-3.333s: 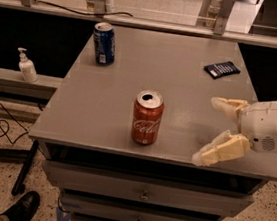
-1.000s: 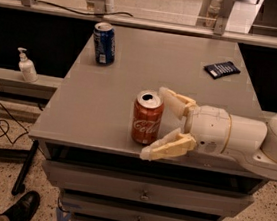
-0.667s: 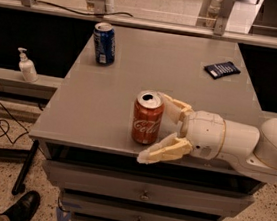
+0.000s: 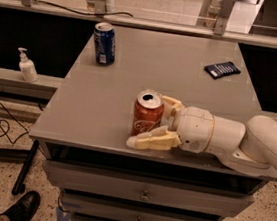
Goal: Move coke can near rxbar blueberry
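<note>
The coke can [image 4: 147, 114] stands upright near the front edge of the grey table [image 4: 99, 102], its top opened. My gripper [image 4: 149, 121] reaches in from the right and its two cream fingers stand on either side of the can, one in front [image 4: 152, 139] and one behind [image 4: 172, 105]. The jaws are still apart around the can, and the can rests on the table. The rxbar blueberry [image 4: 222, 69] lies flat at the far right of the table, well away from the can.
A blue can [image 4: 104, 43] stands at the far left of the table. A soap dispenser [image 4: 27, 66] sits on a ledge to the left. Drawers [image 4: 143, 193] are below the table front. A shoe [image 4: 23, 208] and cables are on the floor at left.
My gripper has moved left from the table's right side until its fingers straddle the coke can. The can has not moved.
</note>
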`<state>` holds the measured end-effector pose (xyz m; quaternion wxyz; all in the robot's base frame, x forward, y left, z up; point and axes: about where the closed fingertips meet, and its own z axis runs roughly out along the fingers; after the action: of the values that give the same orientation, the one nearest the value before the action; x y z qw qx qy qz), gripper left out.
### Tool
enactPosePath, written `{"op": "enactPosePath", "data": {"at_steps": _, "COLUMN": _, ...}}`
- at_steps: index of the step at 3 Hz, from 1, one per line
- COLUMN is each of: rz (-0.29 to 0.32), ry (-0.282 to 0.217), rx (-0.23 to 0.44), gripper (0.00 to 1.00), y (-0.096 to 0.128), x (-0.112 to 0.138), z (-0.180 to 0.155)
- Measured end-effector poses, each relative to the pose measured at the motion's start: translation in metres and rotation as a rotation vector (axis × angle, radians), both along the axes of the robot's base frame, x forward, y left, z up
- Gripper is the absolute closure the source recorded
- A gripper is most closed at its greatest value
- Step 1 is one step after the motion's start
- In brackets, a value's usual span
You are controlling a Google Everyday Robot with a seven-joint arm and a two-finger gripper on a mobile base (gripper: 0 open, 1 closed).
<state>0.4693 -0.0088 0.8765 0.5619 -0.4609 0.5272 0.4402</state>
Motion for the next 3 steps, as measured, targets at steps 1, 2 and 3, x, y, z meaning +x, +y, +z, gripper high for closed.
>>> {"op": "enactPosePath", "data": {"at_steps": 1, "rz": -0.010, "ry": -0.020, "rx": -0.005, "gripper": 0.42, "y": -0.002, "x": 0.005, "z": 0.001}}
{"op": "enactPosePath", "data": {"at_steps": 2, "rz": -0.024, "ry": -0.035, "rx": -0.020, "gripper": 0.65, "y": -0.011, "x": 0.008, "z": 0.005}}
{"op": "enactPosePath", "data": {"at_steps": 3, "rz": -0.044, "ry": -0.065, "rx": -0.043, "gripper": 0.88, "y": -0.024, "x": 0.014, "z": 0.023}}
